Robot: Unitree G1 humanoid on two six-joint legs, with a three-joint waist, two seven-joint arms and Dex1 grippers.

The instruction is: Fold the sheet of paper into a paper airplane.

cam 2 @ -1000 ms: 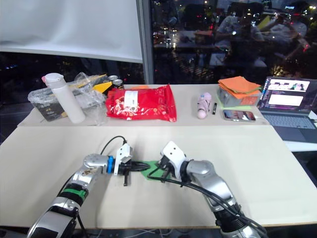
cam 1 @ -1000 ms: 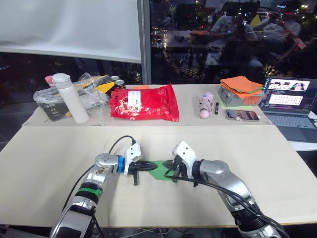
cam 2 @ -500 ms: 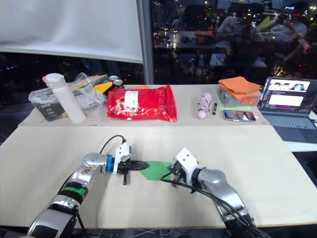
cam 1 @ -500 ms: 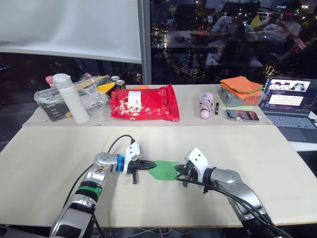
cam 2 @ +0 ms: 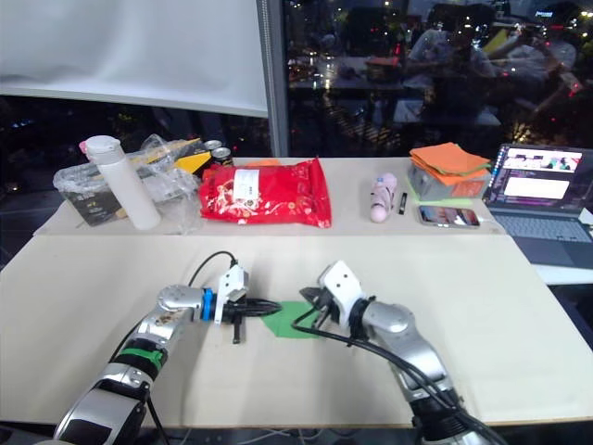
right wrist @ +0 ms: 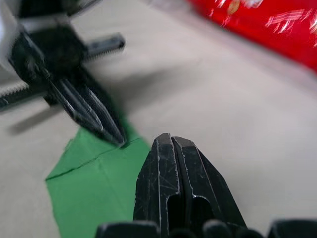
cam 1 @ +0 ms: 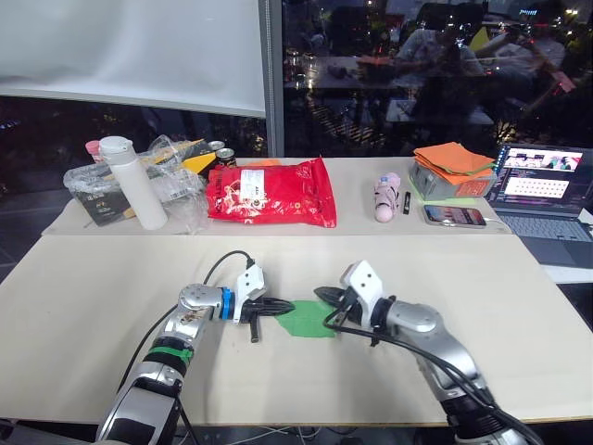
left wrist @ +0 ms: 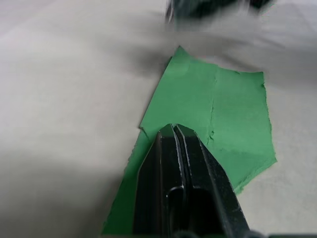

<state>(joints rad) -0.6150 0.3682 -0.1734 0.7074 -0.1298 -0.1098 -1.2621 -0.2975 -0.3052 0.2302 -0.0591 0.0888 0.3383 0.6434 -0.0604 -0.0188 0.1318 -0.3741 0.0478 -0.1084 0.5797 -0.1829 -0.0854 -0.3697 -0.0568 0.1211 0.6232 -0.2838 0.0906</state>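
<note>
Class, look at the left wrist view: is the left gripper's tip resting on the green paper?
Yes. The left gripper, fingers closed together, presses its tip onto the sheet of paper lying flat on the table.

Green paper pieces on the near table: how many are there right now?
1. The sheet of paper lies creased on the near table between the grippers, with the left gripper, jaws shut, pressing on its left end, and the right gripper, jaws shut, above its far right corner.

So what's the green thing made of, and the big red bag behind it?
The green thing looks like thin matte paper: it lies flat on the table, with sharp fold lines and a slightly ragged edge. The red bag looks like glossy plastic film, since it crinkles and catches bright glints, though foil-lined wrap can't be ruled out.
</note>
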